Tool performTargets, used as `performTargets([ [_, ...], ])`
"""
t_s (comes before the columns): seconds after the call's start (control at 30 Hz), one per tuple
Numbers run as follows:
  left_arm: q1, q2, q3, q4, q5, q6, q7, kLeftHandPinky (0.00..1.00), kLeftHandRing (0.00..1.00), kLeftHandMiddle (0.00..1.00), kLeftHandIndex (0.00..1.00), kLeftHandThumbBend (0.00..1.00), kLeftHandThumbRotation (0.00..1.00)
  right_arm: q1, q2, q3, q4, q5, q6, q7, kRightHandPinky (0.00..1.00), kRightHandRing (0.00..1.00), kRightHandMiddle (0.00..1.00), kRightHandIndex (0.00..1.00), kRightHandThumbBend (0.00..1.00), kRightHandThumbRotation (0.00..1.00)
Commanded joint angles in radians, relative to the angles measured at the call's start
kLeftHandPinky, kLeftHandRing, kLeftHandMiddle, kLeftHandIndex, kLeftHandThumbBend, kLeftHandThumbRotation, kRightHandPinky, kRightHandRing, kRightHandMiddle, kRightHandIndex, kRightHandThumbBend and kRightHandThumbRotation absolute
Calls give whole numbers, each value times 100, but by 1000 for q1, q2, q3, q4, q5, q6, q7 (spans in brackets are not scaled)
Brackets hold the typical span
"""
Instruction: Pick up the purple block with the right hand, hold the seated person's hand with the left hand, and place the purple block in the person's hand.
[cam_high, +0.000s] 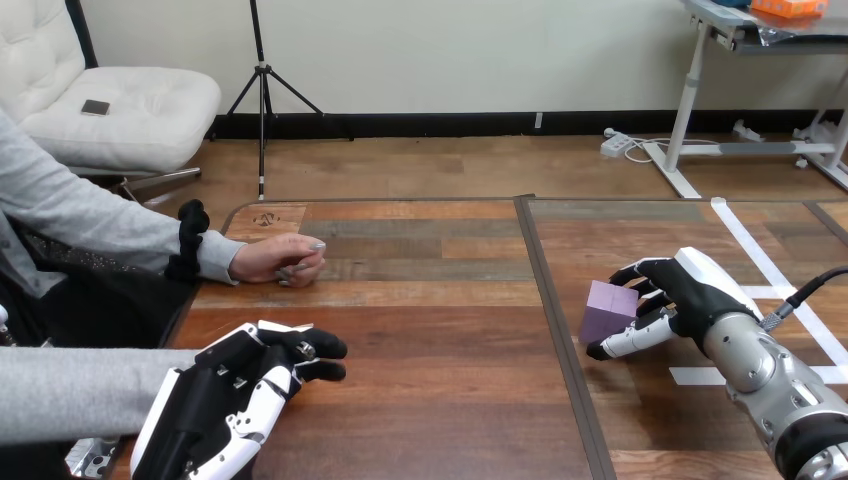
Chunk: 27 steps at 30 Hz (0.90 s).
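Purple block (607, 310), on table (440, 330) (right half), upright

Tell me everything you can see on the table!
purple block: one, purple, table's right part, inside the right hand's grasp.
tape strips: a few, white, stuck on the table's right end.
table: one, brown wood, under everything.
person's hand: one, resting on the table's left part, loosely closed.
left hand: one, black and white, lower left, relaxed, holding nothing.
right hand: one, black and white, at right, curled round the purple block.

purple block (608, 310) on wooden table (440, 400)
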Motion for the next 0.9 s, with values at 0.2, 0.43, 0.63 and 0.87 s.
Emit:
performTargets([
  [0.2,-50,-18,8,-43,10,-12,5,56,64,59,44,0,0,-45,26,9,-4,6,-25,9,62,70,73,76,92,4],
  [0.43,-53,-18,8,-42,3,-8,1,55,64,59,44,0,0,-53,28,19,-3,-2,-11,26,64,73,76,77,94,6],
  [0.63,-55,-18,8,-41,-3,-4,-2,55,64,59,44,0,0,-56,31,30,0,-12,-7,19,64,73,76,77,97,9],
  [0.87,-55,-20,7,-40,13,-13,7,54,63,58,44,0,0,-59,36,32,0,-14,-4,16,63,73,76,76,98,10],
])
